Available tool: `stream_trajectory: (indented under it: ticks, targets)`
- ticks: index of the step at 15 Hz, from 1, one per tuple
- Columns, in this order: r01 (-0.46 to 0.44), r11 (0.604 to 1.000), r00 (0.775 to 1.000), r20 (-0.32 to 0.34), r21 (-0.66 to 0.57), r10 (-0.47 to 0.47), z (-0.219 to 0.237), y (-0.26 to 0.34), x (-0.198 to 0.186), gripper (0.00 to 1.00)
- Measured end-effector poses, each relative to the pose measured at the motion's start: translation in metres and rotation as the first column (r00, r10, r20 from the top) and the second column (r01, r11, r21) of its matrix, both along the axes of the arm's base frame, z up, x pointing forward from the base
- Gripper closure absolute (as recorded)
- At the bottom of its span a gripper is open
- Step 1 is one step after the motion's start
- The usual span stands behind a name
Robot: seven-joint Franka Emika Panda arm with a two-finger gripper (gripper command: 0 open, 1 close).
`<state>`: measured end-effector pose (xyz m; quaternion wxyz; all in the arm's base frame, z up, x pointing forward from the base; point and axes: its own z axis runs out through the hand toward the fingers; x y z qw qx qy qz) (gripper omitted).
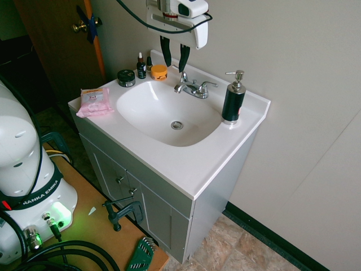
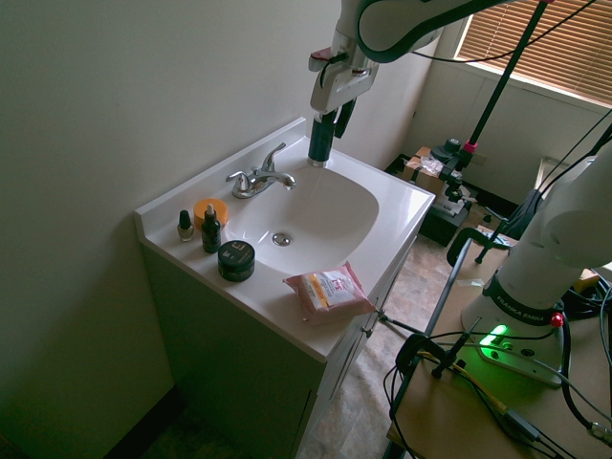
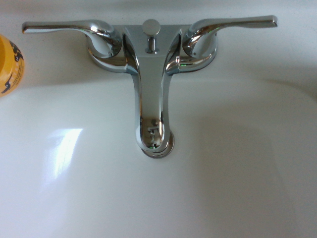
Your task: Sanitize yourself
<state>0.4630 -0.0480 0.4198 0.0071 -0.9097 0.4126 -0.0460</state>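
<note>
Your gripper (image 1: 175, 61) hangs over the faucet (image 1: 194, 87) with its 2 stiff fingers apart and empty, so press that slick pump bottle (image 1: 233, 99) straight down on its top.

— Where is the white arm (image 2: 421, 19) right now?
— It reaches in high over the faucet (image 1: 192, 87), with its boxy white gripper head (image 1: 183, 17) pointing straight down, almost directly above that faucet.
— And the gripper (image 1: 175, 56) itself?
— Its two thin black fingers (image 1: 166, 52) hang apart, with a clear gap between them, and nothing sits in that gap. The tips stop above the faucet, not touching it.
— Anything else on the body?
— A black cable (image 1: 135, 14) loops along the head. The arm's white base (image 1: 25, 169) stands well away from the faucet, with a green light glowing on it.
</note>
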Motion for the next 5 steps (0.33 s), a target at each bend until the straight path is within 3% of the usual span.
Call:
stream_trajectory:
  ticks: [5]
  targets:
    - [0.008,1.0,1.0,0.011,-0.001,-0.008,0.005,-0.0038,-0.0014,0.0]
